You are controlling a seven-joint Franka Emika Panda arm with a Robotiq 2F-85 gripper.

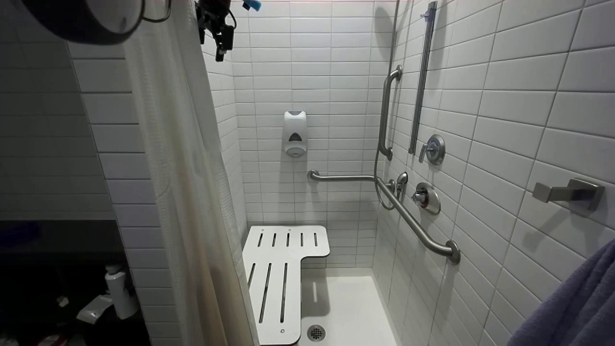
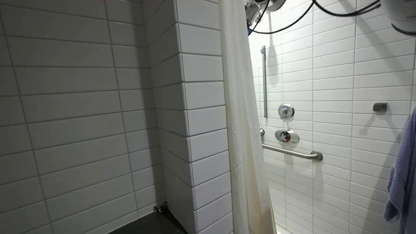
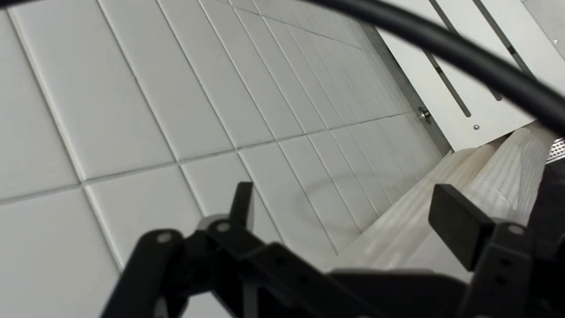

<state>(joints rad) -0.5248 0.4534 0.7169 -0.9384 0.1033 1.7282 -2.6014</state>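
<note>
My gripper is open and empty, its black fingers wide apart in the wrist view. The off-white shower curtain lies behind and beneath the right finger; I cannot tell whether they touch. White wall tiles fill the left of that view. In an exterior view the gripper hangs fingers down at the top, just beside the curtain's upper edge. The curtain also hangs in an exterior view where it hides the gripper; part of the arm shows above. A white slotted bench stands below, also in the wrist view.
A soap dispenser, grab bars, a shower valve and a metal bracket are on the walls. A purple towel hangs at the right. A white bottle stands at lower left. A black cable crosses the wrist view.
</note>
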